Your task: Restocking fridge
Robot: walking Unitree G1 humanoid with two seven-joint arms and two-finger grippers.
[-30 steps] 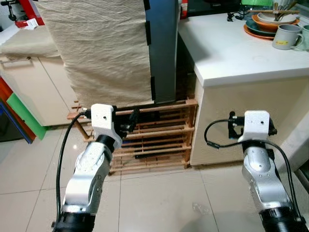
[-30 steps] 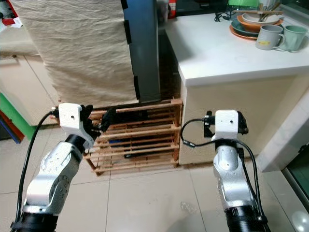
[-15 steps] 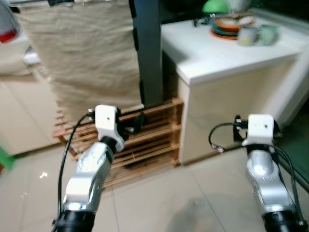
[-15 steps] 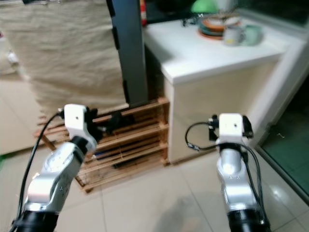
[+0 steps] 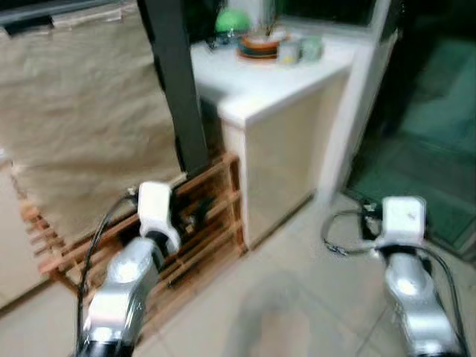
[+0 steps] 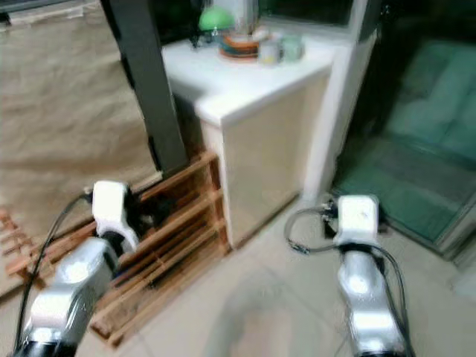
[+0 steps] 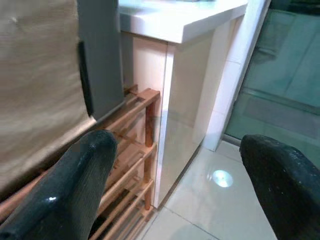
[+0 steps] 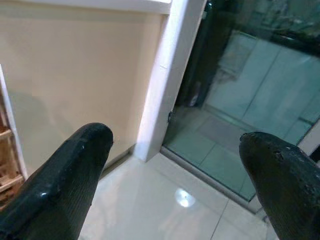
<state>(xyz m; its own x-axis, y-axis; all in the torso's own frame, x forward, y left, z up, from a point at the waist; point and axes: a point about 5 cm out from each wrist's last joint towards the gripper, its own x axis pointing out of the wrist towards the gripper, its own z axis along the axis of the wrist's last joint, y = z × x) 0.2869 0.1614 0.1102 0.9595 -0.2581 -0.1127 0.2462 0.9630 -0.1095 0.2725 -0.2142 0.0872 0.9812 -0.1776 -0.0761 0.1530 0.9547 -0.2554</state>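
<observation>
Left eye view is blurred by motion, and no fridge or stock item can be made out, so where the task's thing stands cannot be told from here. Against the picture of a second ago the whole scene has slid toward the robot's left: the white counter point(image 5: 275, 82), then on the right, now sits near the middle, and a dark glass door point(image 5: 431, 111) with a greenish floor behind it has come in beyond the counter's right end. That is the camera turning rightward with the robot, not things moving. My reading is that the robot is mid-turn, looking for the fridge or for goods to carry, with the restocking proper not yet begun.

Both hands are empty. The left gripper point(image 7: 180, 185) has its two black fingers point(image 7: 75, 190) spread wide, hovering low in front of the counter's left corner; the right gripper point(image 8: 175, 180) is likewise spread, off the counter's right end and facing the glass door.

On the counter's far end sit stacked plates point(image 5: 260, 48), two mugs point(image 5: 297, 49) and something green point(image 5: 232, 20). Left of the counter rise a dark upright post point(image 5: 175, 97) and a hanging beige cloth point(image 5: 82, 126), with a slatted wooden rack point(image 5: 201, 216) on the floor just below them. A white pillar point(image 5: 349, 111) closes the counter's right end. On a further turn, the counter's corner and the rack are likeliest to foul the left arm.
</observation>
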